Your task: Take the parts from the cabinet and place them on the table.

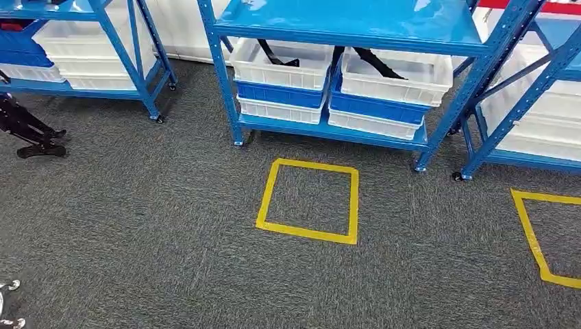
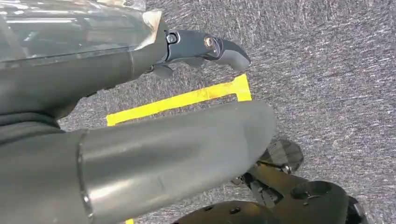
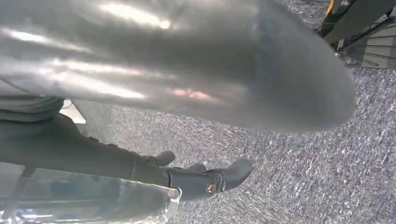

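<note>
A blue cabinet rack [image 1: 342,24] stands ahead on the grey carpet. Its lower shelf carries two stacks of white and blue bins. A black part [image 1: 277,56] lies in the left top white bin [image 1: 282,72], and another black part [image 1: 373,62] lies in the right top white bin [image 1: 401,79]. My left hand [image 2: 56,93] hangs over the carpet with its fingers [image 2: 205,46] stretched out and nothing in it. My right hand [image 3: 70,135] hangs the same way, fingers [image 3: 210,179] apart and holding nothing.
A yellow tape square [image 1: 310,201] marks the floor in front of the rack, and a second one [image 1: 541,240] lies at the right. More blue racks with white bins stand left [image 1: 82,48] and right [image 1: 541,116]. A black stand foot [image 1: 34,137] sits at the left edge.
</note>
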Robot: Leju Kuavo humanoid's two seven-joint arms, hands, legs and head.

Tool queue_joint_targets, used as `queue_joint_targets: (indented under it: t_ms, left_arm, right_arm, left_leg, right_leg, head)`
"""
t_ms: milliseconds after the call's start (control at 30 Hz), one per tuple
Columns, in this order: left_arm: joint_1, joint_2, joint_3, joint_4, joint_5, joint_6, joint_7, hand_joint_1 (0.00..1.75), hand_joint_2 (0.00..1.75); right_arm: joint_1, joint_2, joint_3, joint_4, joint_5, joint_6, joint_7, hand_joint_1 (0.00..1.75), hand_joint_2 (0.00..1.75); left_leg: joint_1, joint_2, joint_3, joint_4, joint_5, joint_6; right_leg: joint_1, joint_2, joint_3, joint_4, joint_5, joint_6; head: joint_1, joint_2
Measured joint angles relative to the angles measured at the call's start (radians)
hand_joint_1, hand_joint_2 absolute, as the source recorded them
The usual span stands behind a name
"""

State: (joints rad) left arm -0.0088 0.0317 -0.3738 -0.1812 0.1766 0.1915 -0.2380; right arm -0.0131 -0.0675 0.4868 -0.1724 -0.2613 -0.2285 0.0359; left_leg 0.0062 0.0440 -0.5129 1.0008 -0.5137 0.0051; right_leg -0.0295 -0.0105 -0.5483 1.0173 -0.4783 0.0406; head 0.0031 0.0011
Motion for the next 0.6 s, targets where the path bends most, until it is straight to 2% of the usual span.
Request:
queue_joint_targets:
  t_ms: [67,133,167,200,233,267,333,367,400,433,500,533,567,600]
  left_arm:
    - [0.0,0.0,0.0,0.0,0.001,0.006,0.0,0.0,0.0]
    - [0.0,0.001,0.0,0.0,0.001,0.009,0.0,0.0,0.0]
    - [0.0,0.001,0.0,0.0,0.001,0.01,0.0,0.0,0.0]
    - [-0.001,0.0,0.0,0.0,0.001,0.011,0.0,0.0,0.0]
    - [-0.001,-0.003,0.0,0.0,0.001,0.013,-0.001,0.0,0.0]
    - [-0.001,-0.003,0.0,0.0,0.001,0.016,-0.001,0.0,0.0]
    - [-0.001,-0.005,0.0,0.0,0.001,0.021,-0.001,0.0,0.0]
    - [-0.001,-0.005,0.0,0.0,0.001,0.021,-0.001,0.0,0.0]
    - [-0.001,-0.006,0.0,0.0,0.001,0.022,-0.002,0.0,0.0]
    - [0.0,-0.007,0.0,0.0,0.001,0.022,-0.003,0.0,0.0]
    - [0.001,-0.01,0.0,0.0,0.002,0.023,-0.005,0.0,0.0]
    - [0.001,-0.01,0.0,0.0,0.002,0.023,-0.005,0.0,0.0]
    - [-0.001,-0.004,0.0,0.0,0.003,0.025,-0.007,0.0,0.0]
    - [-0.002,-0.004,-0.001,0.0,0.003,0.027,-0.009,0.0,0.0]
  right_arm:
    - [0.0,0.001,0.002,0.0,0.002,0.0,0.0,0.0,0.0]
    - [-0.001,0.001,0.003,0.0,0.007,0.0,-0.001,0.0,0.0]
    - [-0.001,0.001,0.003,0.0,0.007,0.0,-0.001,0.0,0.0]
    - [-0.002,0.0,0.003,0.0,0.008,0.0,-0.002,0.0,0.0]
    - [-0.001,-0.003,0.003,0.0,0.008,-0.001,-0.002,0.0,0.0]
    - [0.0,0.0,0.004,0.0,0.009,-0.001,-0.002,0.0,0.0]
    - [0.001,-0.001,0.004,0.0,0.009,-0.001,-0.002,0.0,0.0]
    - [0.003,-0.001,0.004,0.0,0.009,-0.001,-0.001,0.0,0.0]
    - [0.006,-0.001,0.004,0.0,0.009,-0.001,-0.001,0.0,0.0]
    - [0.007,-0.001,0.004,0.0,0.008,-0.001,-0.001,0.0,0.0]
    - [0.009,-0.003,0.004,0.0,0.008,-0.001,-0.001,0.0,0.0]
    - [0.008,-0.003,0.004,0.0,0.008,-0.001,-0.001,0.0,0.0]
    - [0.007,0.002,0.004,0.0,0.008,-0.001,-0.001,0.0,0.0]
    - [0.006,0.001,0.005,0.0,0.008,-0.002,-0.001,0.0,0.0]
  left_leg:
    - [-0.001,0.0,-0.002,0.004,-0.002,0.003]
    - [-0.003,0.0,-0.004,0.005,-0.004,0.009]
    - [-0.005,0.0,-0.005,0.001,-0.001,0.014]
    - [0.005,0.001,0.008,-0.023,0.013,0.023]
    - [0.009,0.006,0.016,-0.037,0.019,0.026]
    - [0.014,0.006,0.017,-0.041,0.023,0.032]
    - [0.013,0.007,0.014,-0.041,0.023,0.031]
    - [0.013,0.006,0.014,-0.04,0.021,0.03]
    - [0.015,0.005,0.017,-0.04,0.018,0.027]
    - [0.017,0.004,0.02,-0.04,0.015,0.022]
    - [0.028,0.003,0.035,-0.037,0.005,0.006]
    - [0.026,0.005,0.04,-0.032,-0.004,-0.007]
    - [0.02,0.006,0.039,-0.026,-0.014,-0.018]
    - [0.019,0.005,0.04,-0.026,-0.016,-0.022]
  right_leg:
    - [0.0,0.0,0.0,0.0,0.0,0.001]
    - [-0.002,0.0,0.001,-0.004,0.002,0.005]
    - [-0.001,0.0,0.003,-0.009,0.006,0.01]
    - [0.013,-0.002,0.004,-0.01,0.004,0.014]
    - [0.004,-0.001,-0.006,0.011,-0.007,0.012]
    - [0.008,0.003,-0.032,0.064,-0.035,0.005]
    - [0.005,0.006,-0.111,0.223,-0.097,0.0]
    - [0.004,0.006,-0.142,0.284,-0.111,0.005]
    - [0.002,0.006,-0.151,0.294,-0.105,0.013]
    - [-0.001,0.006,-0.136,0.259,-0.084,0.025]
    - [-0.011,0.003,-0.046,0.079,-0.002,0.057]
    - [-0.019,-0.01,-0.007,-0.007,0.019,0.066]
    - [-0.007,-0.004,-0.005,-0.004,0.007,0.051]
    - [-0.009,0.002,-0.002,0.001,0.004,0.027]
  head:
    - [-0.001,0.0]
    - [0.0,0.0]
    - [-0.001,0.0]
    - [0.0,0.0]
    - [0.0,0.0]
    - [0.003,0.0]
    - [0.006,0.0]
    - [0.006,0.0]
    - [0.008,0.0]
    - [0.006,0.0]
    - [0.007,0.0]
    - [0.01,0.0]
    - [0.016,0.0]
    - [0.011,0.0]
